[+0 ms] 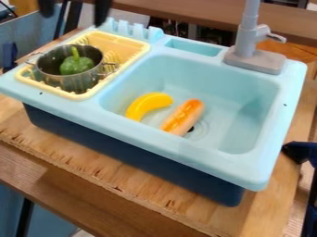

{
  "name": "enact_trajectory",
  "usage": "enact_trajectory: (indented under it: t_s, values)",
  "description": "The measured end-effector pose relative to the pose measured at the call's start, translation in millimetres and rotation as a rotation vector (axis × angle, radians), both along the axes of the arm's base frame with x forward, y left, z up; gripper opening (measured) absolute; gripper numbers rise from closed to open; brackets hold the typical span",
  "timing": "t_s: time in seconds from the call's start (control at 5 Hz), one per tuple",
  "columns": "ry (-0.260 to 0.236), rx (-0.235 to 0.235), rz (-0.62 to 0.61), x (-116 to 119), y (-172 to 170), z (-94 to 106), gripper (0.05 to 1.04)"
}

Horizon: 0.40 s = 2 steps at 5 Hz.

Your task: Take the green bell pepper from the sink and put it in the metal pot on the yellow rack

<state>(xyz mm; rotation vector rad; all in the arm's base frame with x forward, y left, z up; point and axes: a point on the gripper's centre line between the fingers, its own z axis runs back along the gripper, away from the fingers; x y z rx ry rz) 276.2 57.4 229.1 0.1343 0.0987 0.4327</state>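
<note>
Gripper (pixel 73 17): while hanging high toward the far left of the sink basin (pixel 250 106), spread wide, with nothing visible between the fingertips; best kept wide and lowered straight down, clear of every rim.
Pot (pixel 69 82): upright, left of the basin, in the yellow rack (pixel 129 45) (wire handles sticking out at both sides, so easy to snag). Probably steadiest when gripped at the wall, one fingertip inside and one outside, and kept level.
Pepper (pixel 75 66): inside the pot, left of the basin, stem upward. Probably best pinched across the rounded body rather than by the thin stem, with care not to knock the pot wall.
Banana (pixel 147 103): in the basin, toward the left wall; likely to roll or swing if pinched near one end.
Hot dog (pixel 183 118): near the middle of the basin, beside the drain (pixel 199 131); probably best squeezed gently across the narrow width.
Faucet (pixel 248 34): at the back of the basin, toward the right; best given ample room.
</note>
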Motion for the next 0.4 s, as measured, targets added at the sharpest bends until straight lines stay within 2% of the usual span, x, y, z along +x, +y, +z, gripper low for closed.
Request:
enact_trajectory:
  t_s: [0.2, 0.4]
  values:
    - [-0.115, -0.085, -0.195, 6.6, -43.6, -11.8, 1.000]
    - [-0.205, -0.110, -0.305, 19.8, -86.0, -13.8, 1.000]
